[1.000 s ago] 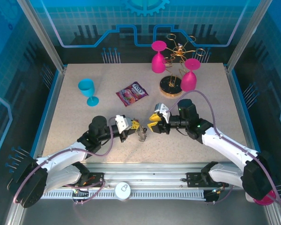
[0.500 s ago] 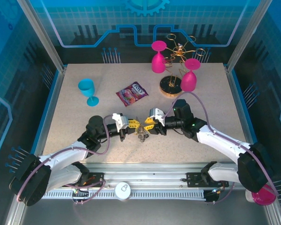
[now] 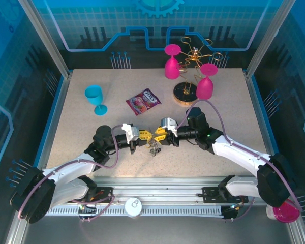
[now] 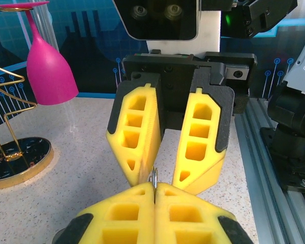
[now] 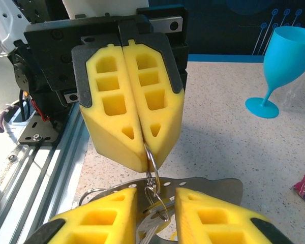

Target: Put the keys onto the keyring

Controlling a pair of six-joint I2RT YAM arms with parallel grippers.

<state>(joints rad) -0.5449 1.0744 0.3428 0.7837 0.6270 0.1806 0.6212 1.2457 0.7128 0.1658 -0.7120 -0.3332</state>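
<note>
At the far left of the counter a turquoise goblet stands upright. A little to its right a red snack packet lies flat, well apart from both arms.

Near the front middle, the two arms meet nose to nose. The left end effector is clamped tight, its yellow foam fingers pressed flush together. From their tips hangs the keyring, a thin wire loop pinched at its upper edge. Below that loop dangle more small rings and a flat silvery piece. It may be one of the keys, though from where I stand I can't be sure.

Directly opposite, the right end effector has its jaws parted. One yellow finger sits on each side of the hanging loop, so the wire is in the gap between them. I can't tell whether either finger touches the metal. The tips of the two end effectors are very nearly touching.

Further right, toward the back, a gold wire wine-glass rack stands on a round dark base. A pink wine glass hangs upside down on its left side. A second pink glass hangs lower on the right, just beside the base.
</note>
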